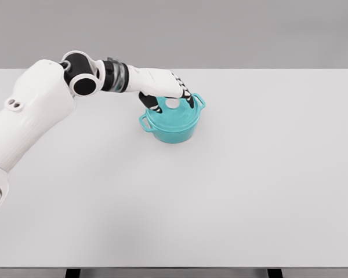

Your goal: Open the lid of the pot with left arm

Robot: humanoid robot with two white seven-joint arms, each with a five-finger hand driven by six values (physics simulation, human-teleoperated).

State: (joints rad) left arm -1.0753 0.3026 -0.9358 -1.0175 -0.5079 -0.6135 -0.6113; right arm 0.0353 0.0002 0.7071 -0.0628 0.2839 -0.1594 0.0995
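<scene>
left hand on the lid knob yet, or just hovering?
Cannot tell. In the head view the left hand sits over the teal pot's lid, fingers down around the white knob, but one overhead angle shows neither contact nor gap.

A single head view looks down and forward from above the near edge of the desk (249, 191), taking in nearly its whole top, with the grey wall beyond its far edge

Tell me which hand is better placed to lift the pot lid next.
Left. The left hand is already over the teal pot, its fingers curled down around the white knob on the lid. The right arm is not in view.
</scene>
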